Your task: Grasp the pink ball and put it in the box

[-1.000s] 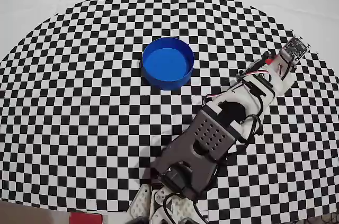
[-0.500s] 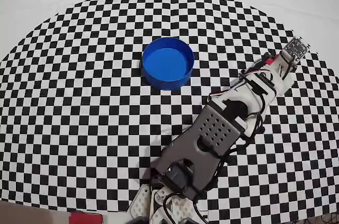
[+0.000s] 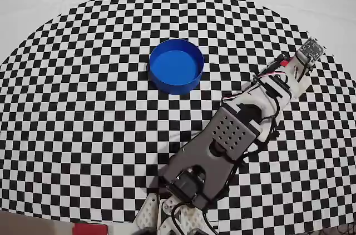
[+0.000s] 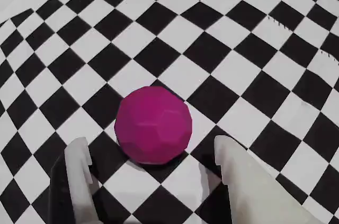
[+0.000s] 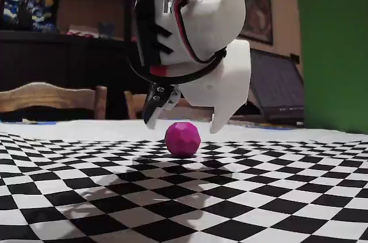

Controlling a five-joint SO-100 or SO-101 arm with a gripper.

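pink ball (image 4: 153,125), faceted, between spread end effector (image 4: 151,155)

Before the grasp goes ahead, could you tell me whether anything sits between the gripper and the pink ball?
Nothing visible does. In the wrist view the pink ball lies on bare checkered cloth just ahead of the open gripper, and the fixed view shows the fingertips above the ball with clear space around it.
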